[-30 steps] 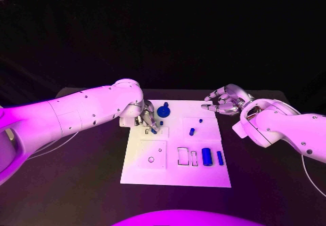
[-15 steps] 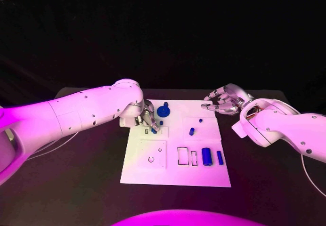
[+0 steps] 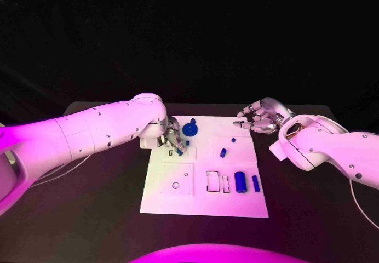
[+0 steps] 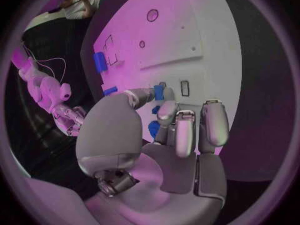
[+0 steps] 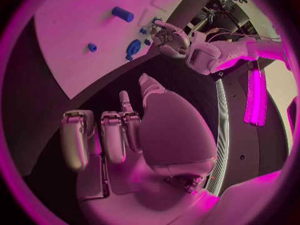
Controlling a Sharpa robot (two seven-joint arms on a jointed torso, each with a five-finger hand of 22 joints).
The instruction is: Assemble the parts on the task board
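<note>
The white task board [image 3: 204, 197] lies in the middle of the table. My left hand [image 3: 169, 136] is over its far left corner and pinches a small blue part [image 4: 159, 92] between thumb and a finger, low over the board [image 4: 187, 30]. A round blue knob [image 3: 190, 129] stands just right of that hand. Two small blue pegs [image 3: 223, 153] [image 3: 233, 141] stand mid-board. A thick blue cylinder [image 3: 240, 182] and a slimmer one [image 3: 256, 183] lie at the right. My right hand [image 3: 260, 118] hovers by the far right corner, fingers loosely bent and holding nothing.
Two rectangular outlines [image 3: 212, 182] and two round ones show on the board's near half. A white cable [image 3: 59, 171] trails on the black table under the left arm. The right wrist view shows the knob [image 5: 133, 47] and the two small pegs.
</note>
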